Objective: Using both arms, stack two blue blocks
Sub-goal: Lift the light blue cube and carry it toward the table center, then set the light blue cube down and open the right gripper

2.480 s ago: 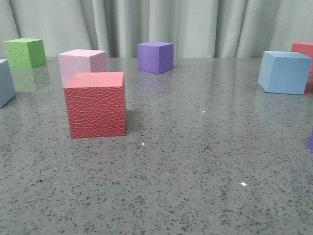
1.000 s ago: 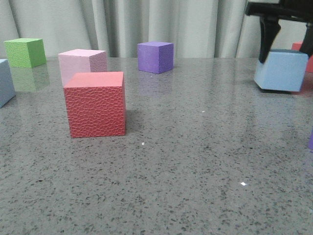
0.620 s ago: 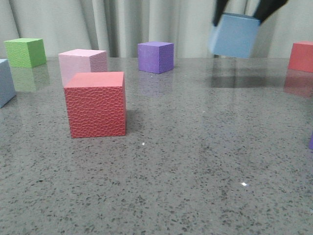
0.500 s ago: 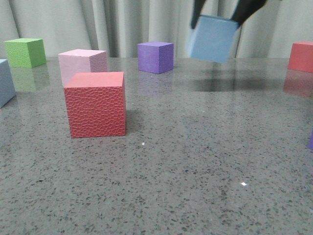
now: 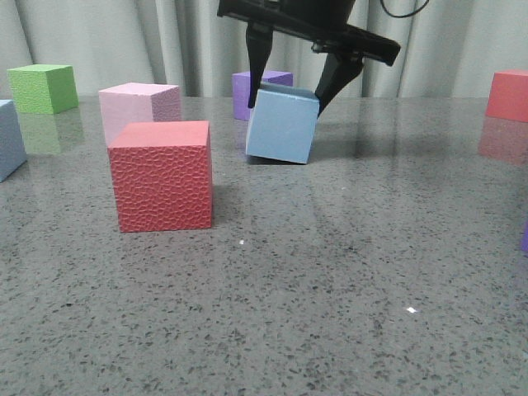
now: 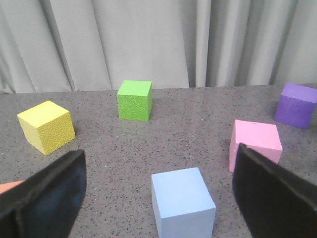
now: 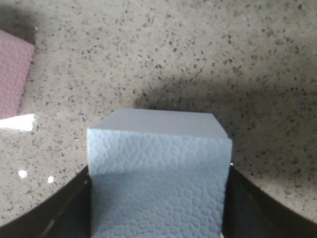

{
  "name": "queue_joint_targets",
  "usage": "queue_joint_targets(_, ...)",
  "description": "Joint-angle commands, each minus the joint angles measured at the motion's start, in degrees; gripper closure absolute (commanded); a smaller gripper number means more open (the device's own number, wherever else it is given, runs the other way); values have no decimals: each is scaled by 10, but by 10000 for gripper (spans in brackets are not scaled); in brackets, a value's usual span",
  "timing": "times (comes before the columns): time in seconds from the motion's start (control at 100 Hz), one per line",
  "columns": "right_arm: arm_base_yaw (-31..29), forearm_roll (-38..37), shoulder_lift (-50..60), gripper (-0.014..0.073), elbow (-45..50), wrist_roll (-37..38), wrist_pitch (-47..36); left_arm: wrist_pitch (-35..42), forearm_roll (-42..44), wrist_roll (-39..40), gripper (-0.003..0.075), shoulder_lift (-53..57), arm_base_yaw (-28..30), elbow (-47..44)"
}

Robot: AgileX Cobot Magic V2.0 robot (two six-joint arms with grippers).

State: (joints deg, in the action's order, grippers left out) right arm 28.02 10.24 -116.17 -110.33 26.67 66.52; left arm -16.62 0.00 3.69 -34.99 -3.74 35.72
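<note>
My right gripper is shut on one blue block, its black fingers pressing two opposite sides. The block hangs slightly tilted, low over the middle of the table, and I cannot tell whether its lower edge touches the surface. In the right wrist view this blue block fills the space between the fingers of the right gripper. The other blue block stands on the table at the far left edge. The left wrist view shows that blue block between the wide-apart fingers of the open left gripper, touching neither.
A textured red cube stands front left with a pink cube behind it. A purple cube is partly hidden behind the held block. A green cube sits back left, a red cube back right, a yellow cube further left.
The right gripper closed on the blue block at the far right, lifted it, carried it leftward and lowered it to mid-table in front of the purple cube.
</note>
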Motion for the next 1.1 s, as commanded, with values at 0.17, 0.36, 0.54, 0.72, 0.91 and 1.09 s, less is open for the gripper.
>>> queue_joint_targets(0.17,-1,13,26,246,-18,3,-18,46,-5,2,134,-3,1,21)
queue_joint_targets(0.36,-1,13,26,100,-18,3,-17,47,-5,2,134,-3,1,21)
queue_joint_targets(0.54,-1,13,30,48,-19,3,-12,47,-5,2,134,-3,1,21)
queue_joint_targets(0.72,-1,13,44,48,-19,3,-12,46,-5,2,134,-3,1,21)
queue_joint_targets(0.91,-1,13,68,48,-19,3,-8,46,-5,2,134,-3,1,21)
queue_joint_targets(1.09,-1,13,89,48,-19,3,4,46,-5,2,134,-3,1,21)
